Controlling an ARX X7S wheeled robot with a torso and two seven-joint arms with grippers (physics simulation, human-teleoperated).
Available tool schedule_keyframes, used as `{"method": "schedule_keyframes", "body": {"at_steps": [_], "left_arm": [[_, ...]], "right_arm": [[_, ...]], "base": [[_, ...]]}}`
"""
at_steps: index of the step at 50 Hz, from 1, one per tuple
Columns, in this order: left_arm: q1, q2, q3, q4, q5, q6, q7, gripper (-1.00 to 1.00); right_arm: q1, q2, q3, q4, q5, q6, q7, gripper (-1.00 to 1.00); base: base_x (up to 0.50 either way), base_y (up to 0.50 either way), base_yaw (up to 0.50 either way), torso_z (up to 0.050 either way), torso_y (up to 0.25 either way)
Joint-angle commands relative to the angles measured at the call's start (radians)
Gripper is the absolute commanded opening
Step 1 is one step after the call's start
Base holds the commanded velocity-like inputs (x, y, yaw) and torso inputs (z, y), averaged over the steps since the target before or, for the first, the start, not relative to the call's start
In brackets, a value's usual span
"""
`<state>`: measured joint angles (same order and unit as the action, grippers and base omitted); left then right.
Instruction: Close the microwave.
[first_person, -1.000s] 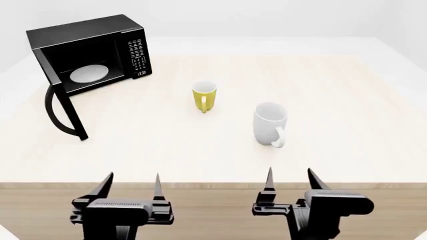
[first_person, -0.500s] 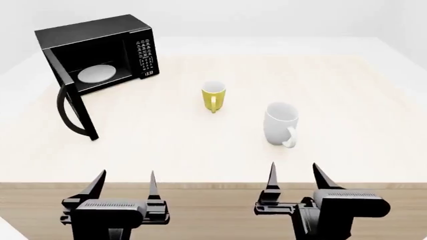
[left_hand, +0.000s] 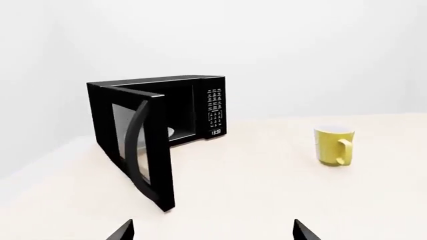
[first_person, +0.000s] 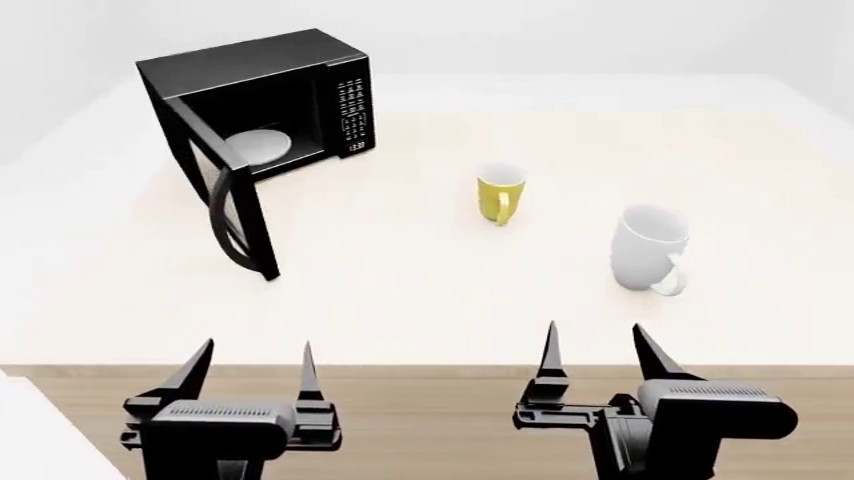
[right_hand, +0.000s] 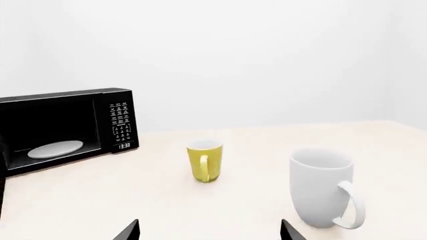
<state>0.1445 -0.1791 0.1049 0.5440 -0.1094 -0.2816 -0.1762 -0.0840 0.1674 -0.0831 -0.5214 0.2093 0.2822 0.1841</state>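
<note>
The black microwave (first_person: 267, 75) stands at the table's far left, its keypad panel (first_person: 354, 115) facing me. Its window door (first_person: 220, 195) is swung wide open toward the table's front, curved handle (first_person: 230, 225) on the outside, and the white turntable plate (first_person: 260, 147) shows inside. From the left wrist camera the microwave (left_hand: 200, 100) is seen behind its open door (left_hand: 137, 150). My left gripper (first_person: 251, 362) hangs open below the table's near edge, well short of the door. Over on the right, my right gripper (first_person: 594, 348) is open and holds nothing.
A yellow mug (first_person: 501, 192) stands mid-table and a larger white mug (first_person: 650, 248) sits to its right, nearer the front. The white table (first_person: 427, 300) ends at a front edge just ahead of both grippers. A white wall lies behind.
The head view has swung left: microwave and both mugs sit further right in the picture than a second ago. Both grippers keep their open pose.
</note>
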Motion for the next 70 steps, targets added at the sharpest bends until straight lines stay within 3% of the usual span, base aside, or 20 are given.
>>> {"method": "schedule_keyframes", "body": {"at_steps": [1, 39, 50, 70], "left_arm": [[0.002, -0.007, 0.010, -0.007, -0.003, 0.011, -0.007, 1.00], [-0.005, -0.045, 0.029, 0.001, -0.041, 0.006, -0.049, 1.00], [-0.005, -0.053, 0.039, -0.009, -0.045, 0.018, -0.058, 1.00], [-0.003, -0.068, 0.054, -0.025, -0.054, 0.042, -0.072, 1.00]], "right_arm": [[-0.001, 0.008, -0.005, 0.000, 0.009, -0.006, 0.007, 1.00], [0.003, 0.050, -0.045, -0.003, 0.016, -0.023, 0.041, 1.00], [-0.010, 0.072, -0.072, -0.029, 0.015, -0.077, 0.024, 1.00], [-0.014, 0.085, -0.065, -0.053, 0.041, -0.075, 0.053, 1.00]], "base": [[0.00, 0.50, 0.00, 0.000, 0.000], [0.00, 0.50, 0.00, 0.000, 0.000], [0.01, 0.02, 0.00, 0.000, 0.000], [0.35, 0.00, 0.00, 0.000, 0.000]]}}
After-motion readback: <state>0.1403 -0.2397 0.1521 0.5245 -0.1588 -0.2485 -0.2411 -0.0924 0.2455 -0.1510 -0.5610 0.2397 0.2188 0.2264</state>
